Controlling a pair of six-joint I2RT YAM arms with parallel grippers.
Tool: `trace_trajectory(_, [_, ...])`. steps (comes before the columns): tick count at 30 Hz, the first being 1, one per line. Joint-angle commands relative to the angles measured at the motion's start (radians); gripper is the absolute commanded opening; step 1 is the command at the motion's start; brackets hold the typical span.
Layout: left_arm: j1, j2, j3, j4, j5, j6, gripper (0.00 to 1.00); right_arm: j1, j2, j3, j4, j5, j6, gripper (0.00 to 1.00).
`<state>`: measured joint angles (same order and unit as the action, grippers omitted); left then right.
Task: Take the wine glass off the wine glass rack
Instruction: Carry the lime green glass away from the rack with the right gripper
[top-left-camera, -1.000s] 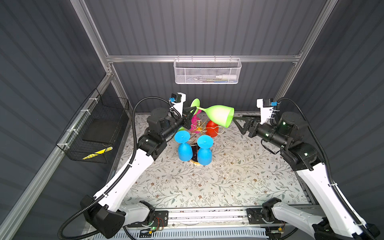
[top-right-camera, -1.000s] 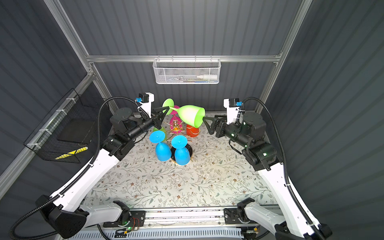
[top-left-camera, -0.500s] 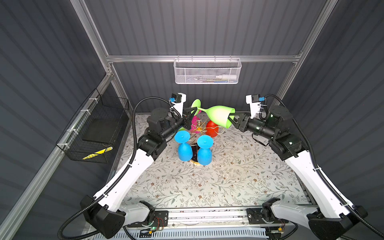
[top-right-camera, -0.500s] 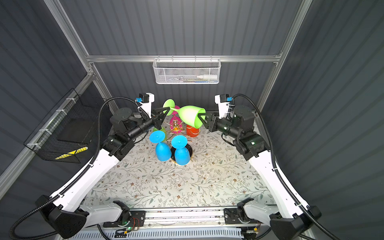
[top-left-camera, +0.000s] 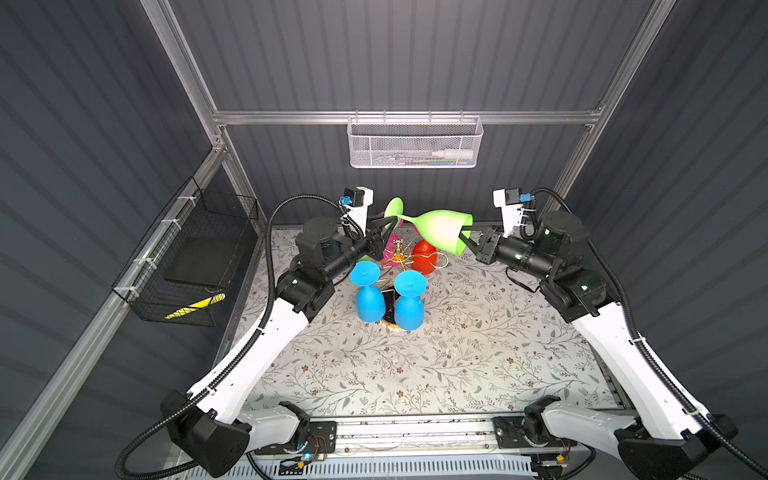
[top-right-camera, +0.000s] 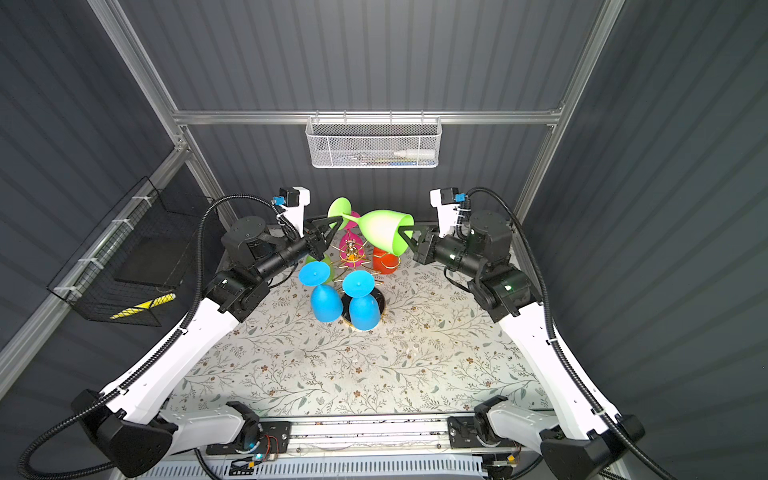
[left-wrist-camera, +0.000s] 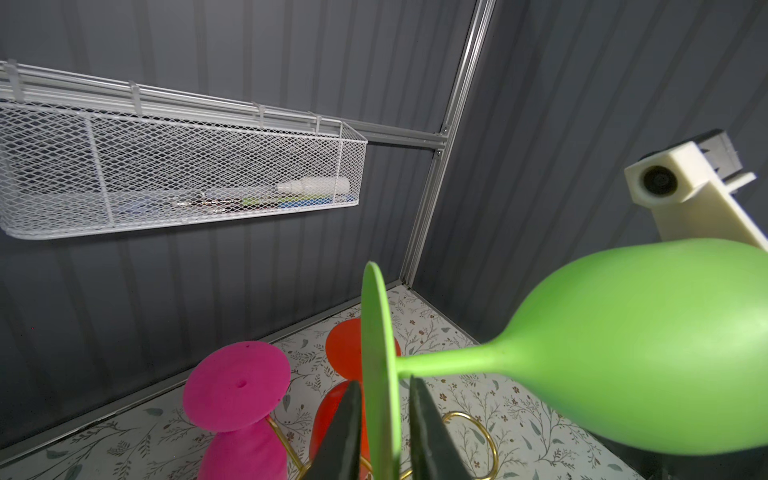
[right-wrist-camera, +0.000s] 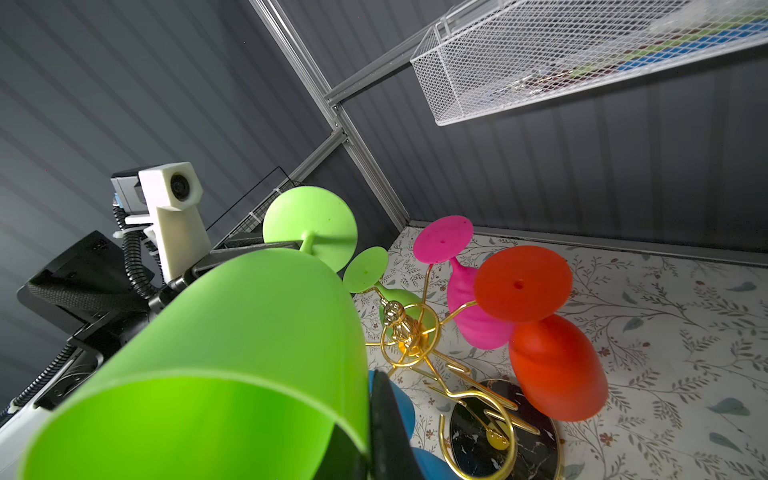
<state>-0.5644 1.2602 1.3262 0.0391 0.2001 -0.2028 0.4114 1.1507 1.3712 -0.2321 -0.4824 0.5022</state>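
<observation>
**Foot left, mouth right**

The left tool (left-wrist-camera: 384, 386) straddles the foot disc of the lime-green plastic wine glass (top-left-camera: 442, 228), jaws slightly parted, not pinching. The glass lies nearly level, clear above the thin gold wire wine glass rack (top-left-camera: 400, 253). The right tool (top-left-camera: 468, 241) is clamped on its rim.

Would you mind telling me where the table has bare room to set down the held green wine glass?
The floral mat lies bare between the blue glasses and the front rail. It is crowded at the back around the wine glass rack.
</observation>
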Motion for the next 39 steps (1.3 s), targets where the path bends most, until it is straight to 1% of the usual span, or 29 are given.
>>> trace_trajectory(1, [-0.003,-0.034,-0.019,0.040,-0.024,-0.003,0.33,-0.011,-0.025,0.045,0.004,0.038,-0.006,0.00])
trace_trajectory(5, [-0.003,-0.055,-0.036,0.044,-0.064,0.009,0.51,-0.049,-0.077,0.078,-0.085,0.119,-0.069,0.00])
trace_trajectory(6, [-0.003,-0.065,-0.043,0.045,-0.078,0.016,0.58,-0.066,-0.086,0.087,-0.117,0.135,-0.085,0.00])
trace_trajectory(7, [-0.003,-0.076,-0.054,0.046,-0.095,0.024,0.62,-0.086,-0.095,0.094,-0.145,0.173,-0.096,0.00])
trace_trajectory(9, [-0.003,-0.099,-0.073,0.053,-0.132,0.042,0.70,-0.128,-0.107,0.111,-0.221,0.197,-0.118,0.00])
trace_trajectory(12, [-0.002,-0.139,-0.107,0.056,-0.195,0.118,0.75,-0.196,-0.086,0.182,-0.363,0.224,-0.169,0.00])
trace_trajectory(15, [-0.002,-0.178,-0.135,0.054,-0.298,0.158,0.82,-0.207,-0.013,0.294,-0.524,0.329,-0.262,0.01])
trace_trajectory(17, [-0.002,-0.206,-0.156,0.070,-0.353,0.154,0.84,-0.210,0.050,0.354,-0.600,0.381,-0.309,0.02])
trace_trajectory(21, [-0.002,-0.264,-0.204,0.102,-0.415,0.138,0.87,-0.210,0.175,0.433,-0.701,0.456,-0.375,0.01])
trace_trajectory(26, [-0.002,-0.314,-0.240,0.090,-0.438,0.145,0.91,-0.212,0.334,0.506,-0.748,0.521,-0.417,0.01])
trace_trajectory(30, [-0.002,-0.354,-0.256,0.070,-0.449,0.162,0.93,-0.212,0.477,0.601,-0.798,0.536,-0.445,0.00])
trace_trajectory(35, [-0.002,-0.419,-0.304,0.067,-0.453,0.187,0.94,-0.212,0.680,0.770,-0.900,0.521,-0.467,0.00])
trace_trajectory(39, [-0.002,-0.460,-0.338,0.055,-0.494,0.184,0.94,-0.212,0.803,0.874,-0.930,0.506,-0.472,0.00])
